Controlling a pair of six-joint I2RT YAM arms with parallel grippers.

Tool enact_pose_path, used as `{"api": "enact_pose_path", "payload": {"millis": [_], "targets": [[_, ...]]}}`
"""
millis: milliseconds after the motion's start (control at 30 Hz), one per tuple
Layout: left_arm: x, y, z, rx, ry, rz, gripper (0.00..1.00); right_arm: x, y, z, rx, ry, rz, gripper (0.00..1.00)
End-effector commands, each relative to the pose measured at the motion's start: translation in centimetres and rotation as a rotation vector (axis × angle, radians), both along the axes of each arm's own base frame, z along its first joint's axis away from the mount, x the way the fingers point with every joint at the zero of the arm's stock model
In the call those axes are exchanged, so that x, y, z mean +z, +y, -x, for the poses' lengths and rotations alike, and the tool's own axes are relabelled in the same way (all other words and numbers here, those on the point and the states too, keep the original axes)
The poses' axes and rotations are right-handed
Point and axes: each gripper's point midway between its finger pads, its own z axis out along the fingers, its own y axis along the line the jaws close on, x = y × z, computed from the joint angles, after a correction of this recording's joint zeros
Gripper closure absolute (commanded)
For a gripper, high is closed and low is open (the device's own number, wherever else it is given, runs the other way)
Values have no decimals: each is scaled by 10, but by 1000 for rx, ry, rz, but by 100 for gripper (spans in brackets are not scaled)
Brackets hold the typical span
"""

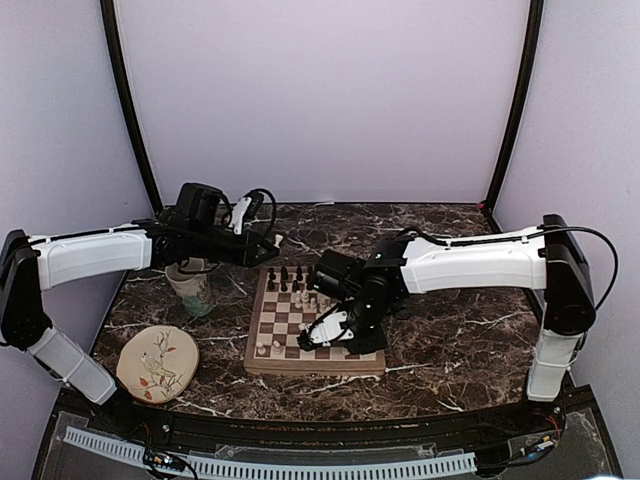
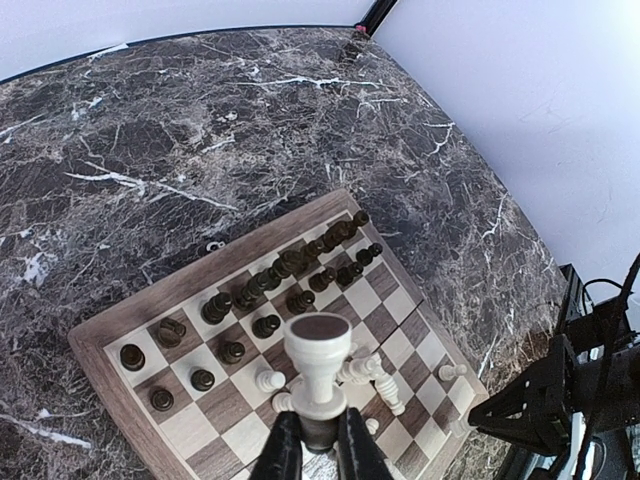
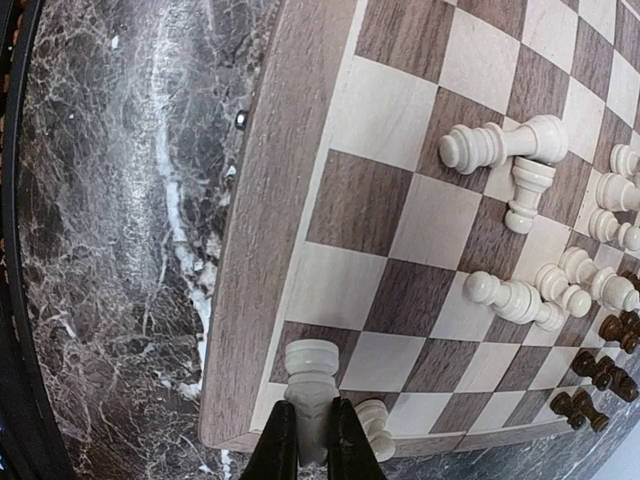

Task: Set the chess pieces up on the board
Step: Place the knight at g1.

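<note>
The board point(image 1: 277, 322) lies in the middle of the marble table. Dark chess pieces point(image 1: 285, 277) stand in its far rows; in the left wrist view they point(image 2: 268, 282) fill two rows. Cream pieces point(image 2: 385, 375) lie and stand loose mid-board. My left gripper point(image 1: 270, 243) hovers over the board's far left corner, shut on a cream piece point(image 2: 318, 365) held base-outward. My right gripper point(image 1: 310, 338) is low over the near side, shut on a cream rook point(image 3: 312, 385) over a corner square by the border point(image 3: 262, 250). Another cream piece point(image 3: 373, 425) stands beside it.
A mug point(image 1: 190, 285) stands left of the board under my left arm. A round bird-patterned plate point(image 1: 157, 362) lies at the near left. Fallen cream pieces point(image 3: 500, 145) lie mid-board. Purple walls close in the table.
</note>
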Motion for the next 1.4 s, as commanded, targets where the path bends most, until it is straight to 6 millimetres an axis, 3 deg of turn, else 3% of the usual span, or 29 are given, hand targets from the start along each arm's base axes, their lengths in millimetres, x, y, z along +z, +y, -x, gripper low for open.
{"api": "enact_pose_path", "payload": {"millis": [0,700,1033,1367], "targets": [[15,3,6,-14,-37,14,100,-11,-7,10,32,17,58,95],[16,4,7,-16,-38,14,100,-15,-17,5,28,-16,122,93],[15,4,7,-17,-39,13,100,-16,-9,8,25,-5,93,77],[15,4,7,-18,-37,13,100,-18,-5,5,18,-17,84,77]]}}
